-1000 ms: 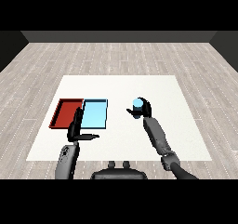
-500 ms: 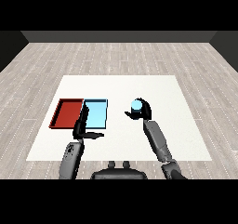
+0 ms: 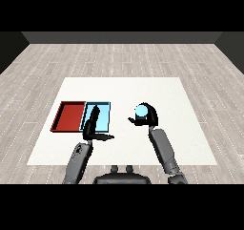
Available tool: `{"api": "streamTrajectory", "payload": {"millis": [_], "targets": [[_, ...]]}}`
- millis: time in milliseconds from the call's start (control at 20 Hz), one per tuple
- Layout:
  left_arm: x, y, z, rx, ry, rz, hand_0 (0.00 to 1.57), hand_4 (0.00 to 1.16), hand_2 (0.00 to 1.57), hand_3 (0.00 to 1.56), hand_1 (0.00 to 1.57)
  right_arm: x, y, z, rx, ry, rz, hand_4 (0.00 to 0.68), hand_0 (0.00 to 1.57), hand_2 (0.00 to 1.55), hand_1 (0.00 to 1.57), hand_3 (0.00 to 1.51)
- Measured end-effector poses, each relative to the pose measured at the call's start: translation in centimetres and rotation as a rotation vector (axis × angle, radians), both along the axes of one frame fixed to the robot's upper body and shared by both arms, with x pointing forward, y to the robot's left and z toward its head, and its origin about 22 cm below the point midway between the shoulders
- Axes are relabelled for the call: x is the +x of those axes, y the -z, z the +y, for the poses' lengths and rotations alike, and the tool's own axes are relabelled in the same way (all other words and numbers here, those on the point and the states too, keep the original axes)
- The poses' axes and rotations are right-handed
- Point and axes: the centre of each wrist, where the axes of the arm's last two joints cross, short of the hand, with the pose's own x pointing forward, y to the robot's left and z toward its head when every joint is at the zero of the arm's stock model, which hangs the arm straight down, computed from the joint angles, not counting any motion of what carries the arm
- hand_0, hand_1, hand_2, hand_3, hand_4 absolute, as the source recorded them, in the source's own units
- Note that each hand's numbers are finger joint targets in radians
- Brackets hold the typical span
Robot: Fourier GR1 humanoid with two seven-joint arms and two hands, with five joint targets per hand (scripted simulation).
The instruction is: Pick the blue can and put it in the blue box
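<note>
Reaching up from the near edge of the table (image 3: 190,90), the left hand (image 3: 92,124) lies with fingers straight and thumb splayed toward three o'clock, holding nothing, its fingertips over the blue tray (image 3: 106,110), close to its far rim. At about three o'clock from that tray, well apart from it, the right hand (image 3: 148,117) curls round the blue can (image 3: 141,111), which stands upright in its grasp; whether it has left the tabletop cannot be told. Beyond the left hand, the red tray (image 3: 70,116) lies touching the blue tray's nine o'clock side. Judging by this, the pick looks done or nearly so; the carry toward nine o'clock and the release remain.
</note>
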Motion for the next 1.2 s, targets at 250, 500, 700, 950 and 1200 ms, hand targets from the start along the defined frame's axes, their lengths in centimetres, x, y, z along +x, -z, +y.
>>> {"api": "streamTrajectory", "payload": {"millis": [250, 500, 700, 950, 1200], "targets": [[1.0, -0.1, -1.7, -0.026, 0.038, 0.011, 0.0, 0.0, 0.0, 0.0, 0.0, 0.4, -0.1, 0.8, -0.004, -0.012, -0.007, 0.562, 1.45, 1.47, 1.45, 1.38], [0.8, -0.3, -3.6, -0.031, 0.078, 0.009, 0.0, 0.0, 0.0, 0.0, 0.0, 0.3, -1.0, 1.5, -0.005, -0.034, -0.033, 0.566, 1.44, 1.47, 1.44, 1.39], [1.8, 0.6, -4.7, -0.016, 0.094, 0.018, 0.0, 0.0, 0.0, 0.0, 0.0, 0.1, -1.2, 2.9, 0.012, -0.06, -0.039, 0.551, 1.46, 1.47, 1.46, 1.37], [2.0, 0.6, -5.7, -0.006, 0.105, 0.04, 0.0, 0.0, 0.0, 0.0, 0.0, 0.3, -2.0, 3.3, 0.013, -0.079, -0.037, 0.553, 1.44, 1.46, 1.44, 1.36], [2.4, 1.6, -7.2, -0.005, 0.109, 0.072, 0.0, 0.0, 0.0, 0.0, 0.0, 0.0, -1.8, 5.2, 0.028, -0.102, -0.038, 0.557, 1.43, 1.46, 1.43, 1.38]]}}
